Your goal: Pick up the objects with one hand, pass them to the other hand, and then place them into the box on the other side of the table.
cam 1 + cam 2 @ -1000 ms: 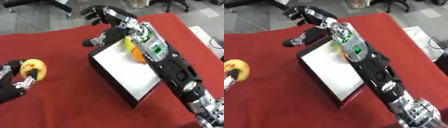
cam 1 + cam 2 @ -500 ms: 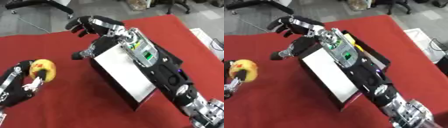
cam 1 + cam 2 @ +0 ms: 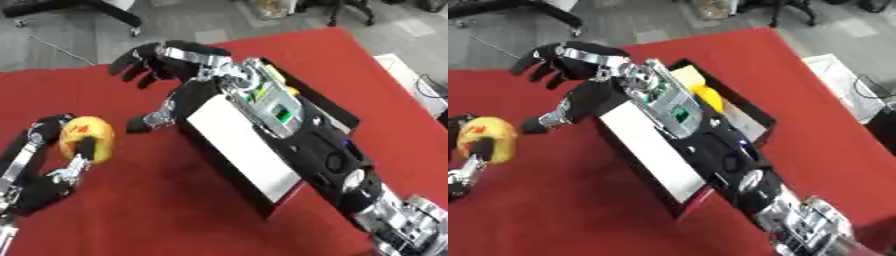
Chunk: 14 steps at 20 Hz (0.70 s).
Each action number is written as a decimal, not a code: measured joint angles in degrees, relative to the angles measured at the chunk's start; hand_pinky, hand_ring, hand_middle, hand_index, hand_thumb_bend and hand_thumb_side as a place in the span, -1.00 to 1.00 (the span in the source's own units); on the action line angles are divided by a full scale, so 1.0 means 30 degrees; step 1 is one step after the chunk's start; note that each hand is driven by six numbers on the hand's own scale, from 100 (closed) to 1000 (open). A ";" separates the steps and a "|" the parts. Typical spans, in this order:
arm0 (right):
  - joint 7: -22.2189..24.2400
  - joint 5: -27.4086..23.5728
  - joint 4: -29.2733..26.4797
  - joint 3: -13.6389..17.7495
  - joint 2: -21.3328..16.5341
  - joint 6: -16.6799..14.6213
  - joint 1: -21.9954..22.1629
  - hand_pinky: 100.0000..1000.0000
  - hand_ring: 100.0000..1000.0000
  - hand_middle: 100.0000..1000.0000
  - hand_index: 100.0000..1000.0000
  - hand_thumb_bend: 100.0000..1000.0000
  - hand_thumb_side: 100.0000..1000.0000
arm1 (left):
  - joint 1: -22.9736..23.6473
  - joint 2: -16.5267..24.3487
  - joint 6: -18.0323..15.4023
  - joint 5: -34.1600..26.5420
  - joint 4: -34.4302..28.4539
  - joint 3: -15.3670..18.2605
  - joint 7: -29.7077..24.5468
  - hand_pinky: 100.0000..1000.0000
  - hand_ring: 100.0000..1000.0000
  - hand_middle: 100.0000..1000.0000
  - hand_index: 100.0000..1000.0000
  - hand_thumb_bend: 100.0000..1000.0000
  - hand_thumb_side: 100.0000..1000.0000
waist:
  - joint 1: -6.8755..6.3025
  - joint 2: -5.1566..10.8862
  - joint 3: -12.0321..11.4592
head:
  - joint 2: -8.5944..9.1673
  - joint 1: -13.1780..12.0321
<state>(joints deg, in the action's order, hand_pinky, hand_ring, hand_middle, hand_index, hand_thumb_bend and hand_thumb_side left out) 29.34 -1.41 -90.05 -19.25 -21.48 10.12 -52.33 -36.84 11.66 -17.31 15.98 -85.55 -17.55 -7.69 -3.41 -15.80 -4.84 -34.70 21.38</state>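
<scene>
My left hand (image 3: 54,165) at the left edge has its fingers curled round a round yellow object with a red mark (image 3: 86,139), held just above the red table. My right hand (image 3: 166,57) is open with fingers spread, hanging over the table to the upper right of the yellow object, its thumb pointing down toward it; a gap separates them. The right arm stretches across the black box with a white floor (image 3: 245,150). Inside the box, yellow and orange things (image 3: 703,94) show beside the arm.
The red table (image 3: 157,210) fills most of the view. Grey floor and black chair bases (image 3: 79,10) lie beyond its far edge. A white object (image 3: 837,75) sits off the table's right edge.
My right hand has swung left from over the box toward the yellow object. My left hand has brought the yellow object up and to the right. The camera has shifted too.
</scene>
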 measured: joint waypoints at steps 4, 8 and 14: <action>0.0327 -0.0460 -0.0313 -0.0123 0.0041 0.0368 0.0000 0.62 0.70 0.69 0.55 0.06 -0.84 | -0.0105 -0.0410 -0.0513 0.0974 0.0153 -0.0123 0.0589 0.68 0.27 0.05 0.32 -1.00 0.16 | 0.0000 -0.0008 -0.0003 | -0.0008 0.0030; 0.0404 -0.0683 -0.0481 -0.0219 0.0178 0.0643 0.0000 0.62 0.70 0.69 0.54 0.05 -0.86 | -0.0170 -0.0803 -0.0769 0.1529 0.0223 -0.0261 0.0989 0.67 0.26 0.04 0.32 -1.00 0.17 | -0.0006 -0.0084 -0.0019 | -0.0001 0.0071; 0.0491 -0.0842 -0.0510 -0.0245 0.0185 0.0875 0.0001 0.62 0.72 0.66 0.51 0.02 -0.93 | -0.0194 -0.0920 -0.0873 0.1808 0.0220 -0.0333 0.1301 0.63 0.24 0.03 0.30 -1.00 0.22 | -0.0007 -0.0099 -0.0056 | 0.0031 0.0070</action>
<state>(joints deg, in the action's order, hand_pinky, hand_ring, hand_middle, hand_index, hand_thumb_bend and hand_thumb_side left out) 30.81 -3.93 -91.58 -19.98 -20.92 12.74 -52.33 -37.42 8.90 -19.93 21.40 -84.89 -18.55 -3.78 -3.43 -16.09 -5.00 -34.61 21.59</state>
